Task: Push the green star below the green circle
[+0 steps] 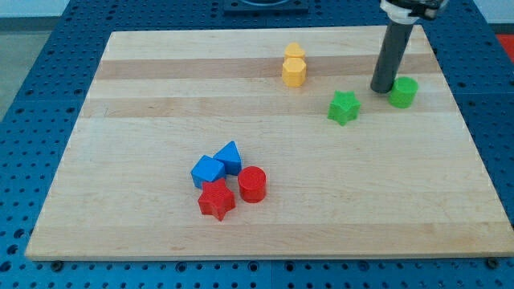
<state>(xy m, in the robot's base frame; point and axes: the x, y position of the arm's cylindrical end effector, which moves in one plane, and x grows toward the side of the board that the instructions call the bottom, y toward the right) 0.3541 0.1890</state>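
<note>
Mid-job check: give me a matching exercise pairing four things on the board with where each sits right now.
Things:
1. green star block
2. green circle block
3. two yellow blocks
4. my tip

Places:
A. near the view's top, left of the green blocks
B. farthest toward the view's right
C. between the two green blocks, just left of the circle
D. left of and slightly below the rod's end

Pairs: 1-D, 2-B, 3-A, 4-C
</note>
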